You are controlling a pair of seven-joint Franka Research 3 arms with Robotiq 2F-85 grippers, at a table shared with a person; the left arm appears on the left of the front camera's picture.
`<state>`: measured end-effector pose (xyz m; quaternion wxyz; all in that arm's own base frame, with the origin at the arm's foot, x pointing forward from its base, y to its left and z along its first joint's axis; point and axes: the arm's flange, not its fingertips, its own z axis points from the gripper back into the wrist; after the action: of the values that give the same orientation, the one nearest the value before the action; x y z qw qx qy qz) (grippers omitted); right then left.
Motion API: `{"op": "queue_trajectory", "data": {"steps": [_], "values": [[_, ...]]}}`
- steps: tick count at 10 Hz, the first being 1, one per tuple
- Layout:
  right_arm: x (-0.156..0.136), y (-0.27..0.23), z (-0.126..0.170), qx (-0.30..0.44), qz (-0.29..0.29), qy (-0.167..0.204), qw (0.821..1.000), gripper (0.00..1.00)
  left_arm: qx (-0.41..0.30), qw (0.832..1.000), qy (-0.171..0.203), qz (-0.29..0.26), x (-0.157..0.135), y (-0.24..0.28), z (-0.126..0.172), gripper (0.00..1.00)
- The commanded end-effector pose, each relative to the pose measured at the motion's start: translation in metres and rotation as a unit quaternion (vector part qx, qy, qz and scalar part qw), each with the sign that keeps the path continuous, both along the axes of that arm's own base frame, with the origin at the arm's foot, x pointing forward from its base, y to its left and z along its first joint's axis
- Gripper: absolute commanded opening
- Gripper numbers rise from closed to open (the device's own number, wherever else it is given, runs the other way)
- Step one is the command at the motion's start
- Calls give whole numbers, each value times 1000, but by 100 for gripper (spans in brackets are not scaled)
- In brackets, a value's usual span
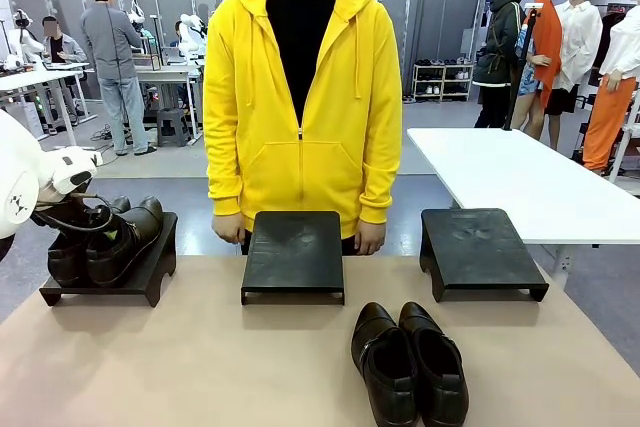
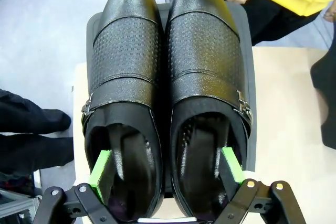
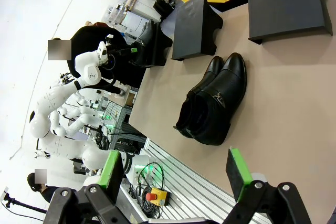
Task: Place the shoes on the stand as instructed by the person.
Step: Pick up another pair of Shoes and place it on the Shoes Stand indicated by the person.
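One pair of black shoes [image 1: 105, 242] stands on the left stand [image 1: 150, 272], toes toward the person [image 1: 300, 97] in the yellow hoodie. My left gripper [image 2: 166, 167] is open at the heels of this pair [image 2: 168, 77]. One green pad [image 2: 100, 169] hangs inside each shoe's opening, and the inner walls lie between them unpinched. The other pair of shoes [image 1: 410, 367] lies on the table near my side, right of the middle. My right gripper [image 3: 173, 171] hangs open and empty above the table's near edge, well short of that pair [image 3: 212, 100].
A bare middle stand [image 1: 293, 252] and a bare right stand [image 1: 480, 247] sit along the far side of the tan table [image 1: 200, 367]. The person's hands rest just behind the middle stand. A white table [image 1: 520, 177] stands at the back right.
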<state>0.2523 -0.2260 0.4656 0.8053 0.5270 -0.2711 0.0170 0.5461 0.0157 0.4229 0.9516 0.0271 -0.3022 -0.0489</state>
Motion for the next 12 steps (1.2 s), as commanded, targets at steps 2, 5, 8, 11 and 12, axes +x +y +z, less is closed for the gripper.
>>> {"op": "queue_trajectory", "data": {"steps": [2, 5, 8, 11, 12], "values": [[-1, -1, 2, 3, 3, -9, 1000, 100, 0, 1000, 0, 0, 0, 0, 0, 100], [-1, -1, 2, 3, 3, -9, 1000, 100, -44, 995, 79, -35, -18, 14, 65, 100], [-1, -1, 2, 3, 3, -9, 1000, 100, -128, 980, 132, -81, -68, 28, 112, 100], [-1, -1, 2, 3, 3, -9, 1000, 100, -239, 951, 150, -128, -132, 58, 130, 100], [-1, -1, 2, 3, 3, -9, 1000, 100, -285, 939, 134, -137, -153, 70, 126, 100]]}}
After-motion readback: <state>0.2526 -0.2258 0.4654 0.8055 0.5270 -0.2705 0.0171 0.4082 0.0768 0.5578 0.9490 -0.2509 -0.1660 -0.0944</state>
